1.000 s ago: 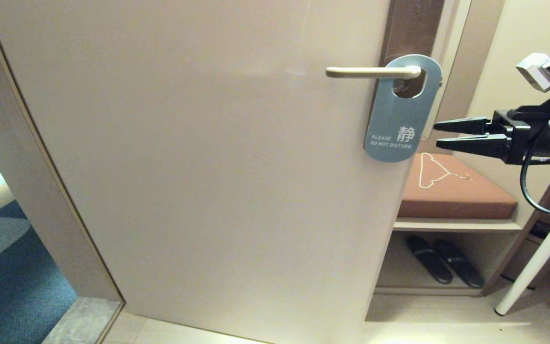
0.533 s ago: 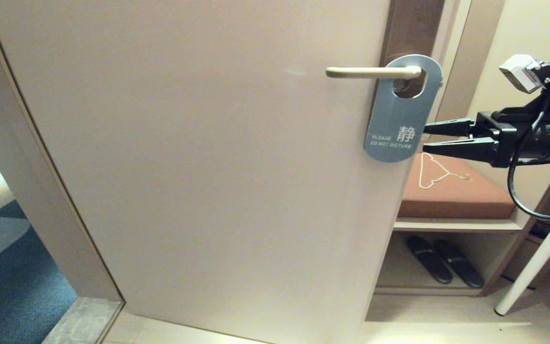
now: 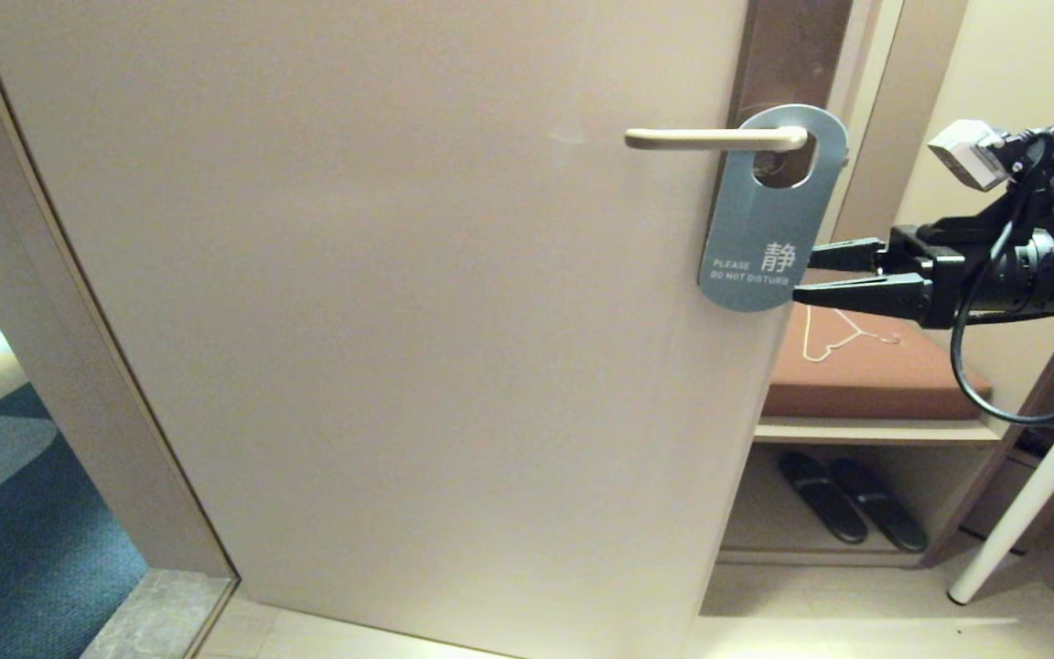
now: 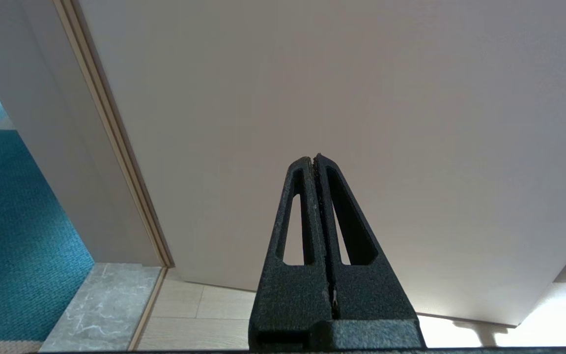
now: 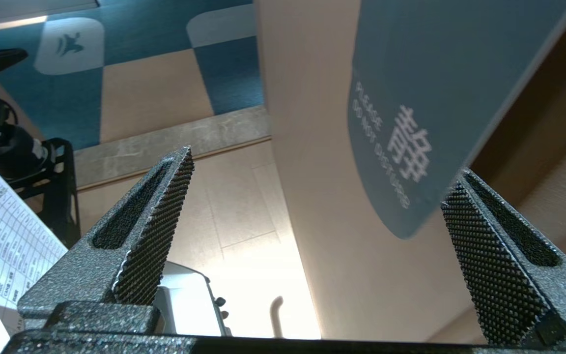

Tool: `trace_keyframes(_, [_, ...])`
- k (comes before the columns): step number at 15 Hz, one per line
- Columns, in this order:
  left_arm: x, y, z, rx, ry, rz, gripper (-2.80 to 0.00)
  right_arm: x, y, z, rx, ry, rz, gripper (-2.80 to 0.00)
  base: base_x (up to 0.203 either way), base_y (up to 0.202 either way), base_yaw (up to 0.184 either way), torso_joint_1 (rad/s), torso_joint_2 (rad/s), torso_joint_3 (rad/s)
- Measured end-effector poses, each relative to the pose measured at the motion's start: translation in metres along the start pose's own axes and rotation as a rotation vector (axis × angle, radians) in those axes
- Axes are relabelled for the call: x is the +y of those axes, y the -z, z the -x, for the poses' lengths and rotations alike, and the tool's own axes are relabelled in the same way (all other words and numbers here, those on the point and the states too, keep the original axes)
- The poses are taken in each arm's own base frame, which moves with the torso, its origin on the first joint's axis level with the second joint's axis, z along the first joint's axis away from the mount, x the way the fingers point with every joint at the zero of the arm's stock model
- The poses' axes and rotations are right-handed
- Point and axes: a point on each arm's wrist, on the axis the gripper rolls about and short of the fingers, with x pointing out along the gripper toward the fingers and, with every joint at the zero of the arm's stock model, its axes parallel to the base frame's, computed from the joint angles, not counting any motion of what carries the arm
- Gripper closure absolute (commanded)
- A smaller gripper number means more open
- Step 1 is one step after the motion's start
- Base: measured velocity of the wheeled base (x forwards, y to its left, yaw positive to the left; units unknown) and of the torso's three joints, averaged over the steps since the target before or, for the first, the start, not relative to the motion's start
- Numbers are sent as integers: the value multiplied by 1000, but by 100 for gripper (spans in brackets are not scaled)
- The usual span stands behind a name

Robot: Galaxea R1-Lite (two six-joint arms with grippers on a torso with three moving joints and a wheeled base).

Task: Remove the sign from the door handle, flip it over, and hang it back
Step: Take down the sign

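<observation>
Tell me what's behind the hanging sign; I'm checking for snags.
Through the sign's hole, the handle base and dark fitting show. Behind its solid part, the door edge is covered.

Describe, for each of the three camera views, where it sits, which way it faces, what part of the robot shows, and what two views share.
Head view: on the robot's head, facing the door, the door handle and the blue door sign; the right claw shows, open at the sign's lower edge.
Left wrist view: behind the left claw, shut, facing the bare door low down.
Right wrist view: behind the right claw, open around the sign's lower end.
Shared: head and right wrist views both show the sign's "DO NOT DISTURB" face.
</observation>
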Motion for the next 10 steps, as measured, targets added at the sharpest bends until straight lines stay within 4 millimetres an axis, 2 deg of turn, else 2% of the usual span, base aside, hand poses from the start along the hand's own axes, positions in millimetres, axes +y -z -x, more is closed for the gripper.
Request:
trace_keyframes(5, [0, 0, 0, 0, 0, 0, 0, -7, 5, -7, 1, -27, -16, -280, 0, 0, 0, 0, 0, 0])
trace_keyframes(10, [0, 0, 0, 0, 0, 0, 0, -19, 1, -11, -12, -41, -5, -280, 0, 0, 0, 0, 0, 0])
